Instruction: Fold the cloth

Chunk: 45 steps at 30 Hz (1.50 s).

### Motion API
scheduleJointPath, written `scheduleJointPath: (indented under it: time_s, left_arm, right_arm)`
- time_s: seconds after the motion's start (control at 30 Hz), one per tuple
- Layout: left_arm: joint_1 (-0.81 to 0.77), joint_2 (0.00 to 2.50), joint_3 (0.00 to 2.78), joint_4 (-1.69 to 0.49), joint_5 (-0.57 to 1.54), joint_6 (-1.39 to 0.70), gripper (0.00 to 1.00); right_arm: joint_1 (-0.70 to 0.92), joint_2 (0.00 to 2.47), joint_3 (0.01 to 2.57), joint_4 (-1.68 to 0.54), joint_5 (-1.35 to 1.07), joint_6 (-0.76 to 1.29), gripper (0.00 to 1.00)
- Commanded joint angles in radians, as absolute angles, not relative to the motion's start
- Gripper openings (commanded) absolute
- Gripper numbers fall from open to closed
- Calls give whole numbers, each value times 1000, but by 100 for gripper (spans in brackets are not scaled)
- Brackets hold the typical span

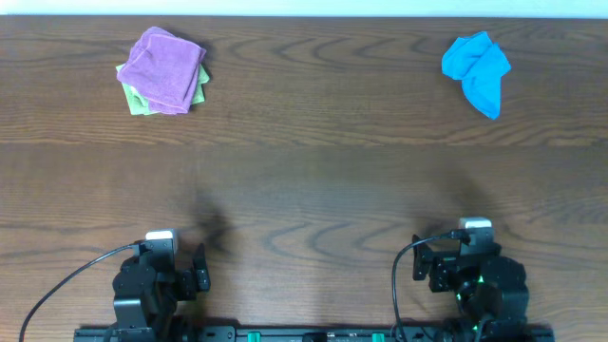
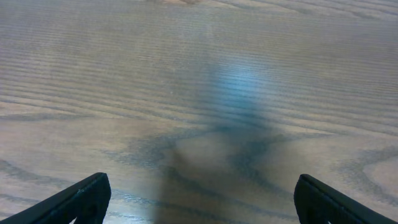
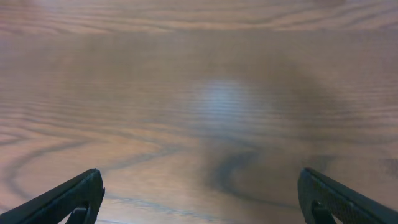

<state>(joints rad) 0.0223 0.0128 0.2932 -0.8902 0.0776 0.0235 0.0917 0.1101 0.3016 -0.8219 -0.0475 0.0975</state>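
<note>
A crumpled blue cloth [image 1: 478,69] lies at the far right of the wooden table [image 1: 313,180]. A purple cloth [image 1: 163,66] lies folded on top of a green cloth [image 1: 136,99] at the far left. My left gripper [image 1: 180,269] hovers above the table's near edge on the left, open and empty; in the left wrist view its fingers [image 2: 200,196] stand wide apart over bare wood. My right gripper [image 1: 446,261] is moving above the near edge on the right, open and empty; in the right wrist view its fingers [image 3: 200,196] also frame bare wood. Both grippers are far from the cloths.
A black rail [image 1: 313,333] runs along the table's near edge under both arm bases. Cables [image 1: 66,280] loop from each arm. A pale wall strip [image 1: 304,8] lies beyond the far edge.
</note>
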Motion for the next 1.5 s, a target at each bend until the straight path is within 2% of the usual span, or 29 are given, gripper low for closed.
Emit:
scheduleJointPath:
  time_s: [0.0,0.3,1.47]
  left_arm:
    - [18,4,281,-948,63,30,96]
    - [18,4,281,-948,63,30,95]
    - [19,4,281,-948,63,30,96]
  right_arm:
    - [52,60,262,-822,-52,27,99]
    - [-9,6,194,-823,-60,20,99]
    - [-10,6,183,-823,-60,-17,99]
